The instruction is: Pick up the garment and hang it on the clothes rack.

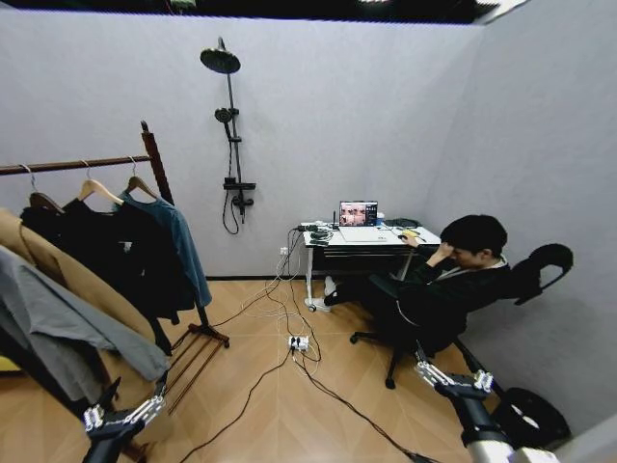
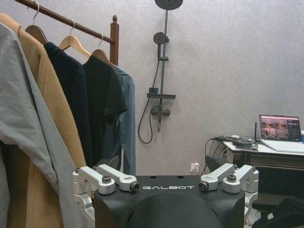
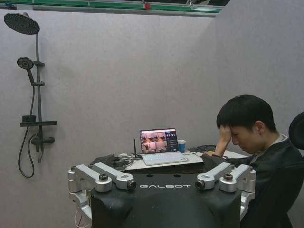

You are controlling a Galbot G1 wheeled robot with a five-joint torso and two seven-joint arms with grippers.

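Observation:
The garment (image 1: 185,243), a dark teal long-sleeved top on a wooden hanger, hangs at the right end of the clothes rack (image 1: 154,162), a dark reddish-brown wooden rack with a finial post. In the left wrist view the garment (image 2: 127,124) shows behind a black top, beside the rack's post (image 2: 114,39). My left gripper (image 1: 120,417) is low at the front left, open and holding nothing, its fingers (image 2: 108,177) spread wide. My right gripper (image 1: 453,378) is low at the front right, also open and holding nothing (image 3: 164,184).
A grey jacket (image 1: 58,318), a tan coat (image 1: 92,285) and black tops (image 1: 106,241) crowd the rack. A black shower stand (image 1: 231,145) is on the back wall. A person (image 1: 453,280) sits at a desk (image 1: 366,236) with a laptop. Cables (image 1: 299,357) cross the wooden floor.

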